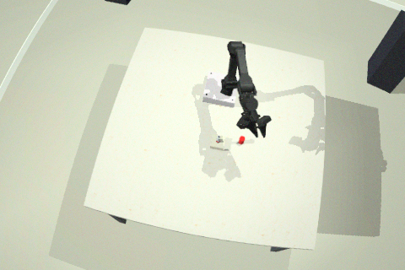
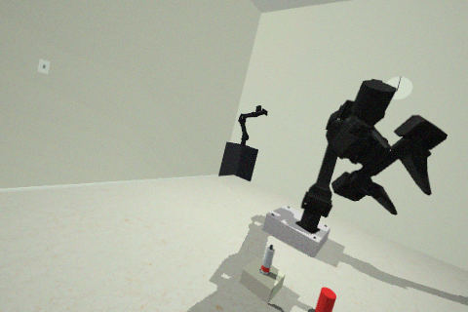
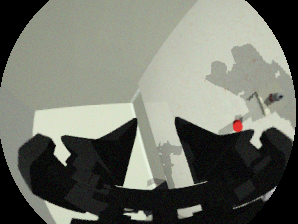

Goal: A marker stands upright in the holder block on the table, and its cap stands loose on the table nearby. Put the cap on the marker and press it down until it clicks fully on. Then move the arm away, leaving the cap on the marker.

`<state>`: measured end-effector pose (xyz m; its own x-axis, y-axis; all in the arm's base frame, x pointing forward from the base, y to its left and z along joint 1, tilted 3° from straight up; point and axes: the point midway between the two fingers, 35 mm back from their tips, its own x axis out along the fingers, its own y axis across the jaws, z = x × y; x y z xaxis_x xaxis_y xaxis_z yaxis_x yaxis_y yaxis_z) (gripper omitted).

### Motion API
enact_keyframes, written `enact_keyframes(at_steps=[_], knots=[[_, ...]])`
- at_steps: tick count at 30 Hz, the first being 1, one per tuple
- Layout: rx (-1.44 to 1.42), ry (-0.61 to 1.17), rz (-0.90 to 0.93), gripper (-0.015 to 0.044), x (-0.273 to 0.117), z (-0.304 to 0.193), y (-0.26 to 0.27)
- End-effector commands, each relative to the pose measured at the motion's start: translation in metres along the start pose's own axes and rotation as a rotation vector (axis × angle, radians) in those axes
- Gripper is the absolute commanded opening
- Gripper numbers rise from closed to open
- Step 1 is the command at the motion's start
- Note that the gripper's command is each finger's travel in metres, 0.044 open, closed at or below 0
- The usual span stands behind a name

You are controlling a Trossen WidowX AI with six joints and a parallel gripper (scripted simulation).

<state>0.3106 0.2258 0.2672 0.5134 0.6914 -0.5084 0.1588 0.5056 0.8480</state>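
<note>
In the top view, we see the black two-fingered pincer (image 1: 260, 135) (image 2: 413, 203) (image 3: 156, 120) above the pale speckled tabletop (image 1: 169, 186) (image 2: 122, 239) (image 3: 195, 80), on the far side of the small red cylindrical cap (image 1: 241, 139) (image 2: 327, 299) (image 3: 237, 125) from the beige holder block (image 1: 218, 145) (image 2: 261, 283) (image 3: 258, 104). The cap stands beside that block, apart from it.

In the exterior view, the slim grey-and-white marker (image 2: 268, 259) (image 3: 275, 97) with a red band stands upright in the block, its dark tip bare. The pincer is released, its fingers parted around nothing, well above the block and tilted.

In the wrist view, the cap lies off to one side of the finger gap, nearer to us than the block. We judge the step to be reaching for the cap: we should centre the gap over it, turn the fingers straight down, descend without brushing it, then close squarely so it stays upright for seating.
</note>
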Motion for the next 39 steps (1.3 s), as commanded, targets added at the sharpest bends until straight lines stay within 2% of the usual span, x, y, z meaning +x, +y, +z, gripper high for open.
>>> enact_keyframes(at_steps=[1, 9, 21, 25, 39], knots=[[-0.161, 0.104, -0.389, 0.0249, 0.027, -0.016, -0.075], [-0.419, 0.413, -0.870, 0.0249, 0.012, -0.048, -0.167], [-0.430, 0.429, -0.887, 0.0249, 0.015, -0.044, -0.168], [-0.430, 0.429, -0.887, 0.0249, 0.033, -0.049, -0.194], [-0.430, 0.429, -0.887, 0.0249, 0.046, -0.052, -0.212]])
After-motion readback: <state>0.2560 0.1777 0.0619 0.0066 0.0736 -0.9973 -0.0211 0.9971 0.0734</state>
